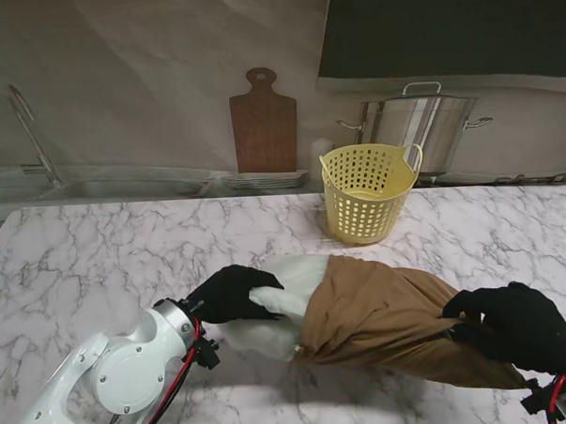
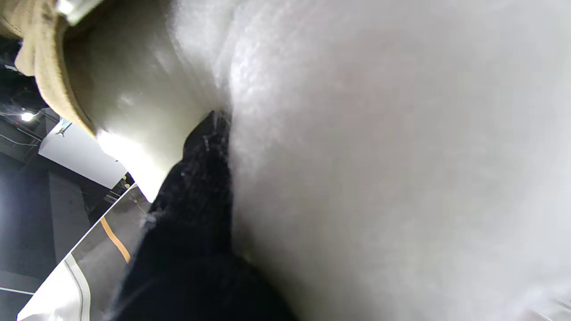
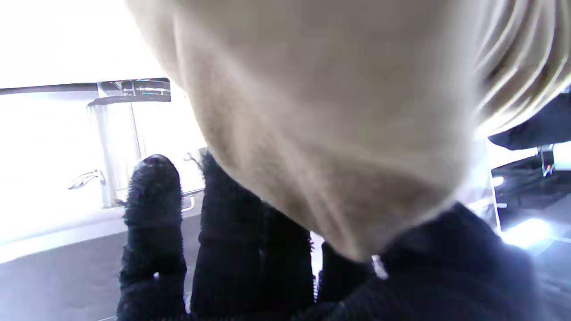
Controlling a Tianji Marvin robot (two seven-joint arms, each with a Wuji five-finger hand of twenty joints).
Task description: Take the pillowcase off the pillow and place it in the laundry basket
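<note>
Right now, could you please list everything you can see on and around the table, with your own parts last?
pillow: one, white, near middle of the table, its left end bare.
pillowcase: one, brown, still over the pillow's right part.
laundry basket: one, pale yellow, perforated, on the table farther from me than the pillow.
table: one, white marble with grey veins.
cutting board: one, brown wood, upright against the back wall.
stock pot: one, steel, lidded, behind the basket to the right.
left hand: one, black glove, gripping the pillow's bare end.
right hand: one, black glove, gripping the pillowcase's right end.
</note>
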